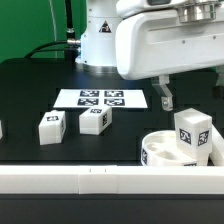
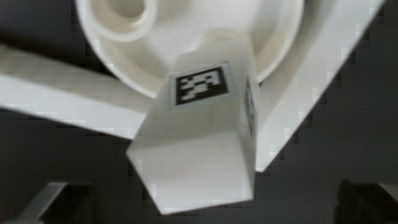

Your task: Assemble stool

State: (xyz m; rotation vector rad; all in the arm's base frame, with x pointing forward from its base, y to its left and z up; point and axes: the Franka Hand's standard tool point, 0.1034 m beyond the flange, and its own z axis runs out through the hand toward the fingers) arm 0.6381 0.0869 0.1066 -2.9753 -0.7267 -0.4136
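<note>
The round white seat [image 1: 158,153] lies at the exterior view's lower right, against the long rail. One white leg [image 1: 192,134] with a marker tag stands upright on the seat. My gripper [image 1: 190,100] hangs just above that leg, open, with one light grey finger [image 1: 164,96] showing to its left. In the wrist view the leg [image 2: 205,120] rises toward the camera from the seat [image 2: 151,40]. The fingertips [image 2: 43,204] stand wide apart on either side of it, not touching it. Two more legs [image 1: 51,128] [image 1: 95,120] lie on the table.
The marker board [image 1: 100,98] lies flat behind the two loose legs. A long white rail [image 1: 90,180] runs along the front edge and shows in the wrist view [image 2: 54,90]. Another white part [image 1: 2,128] peeks in at the exterior view's left edge. The robot base [image 1: 100,35] stands at the back.
</note>
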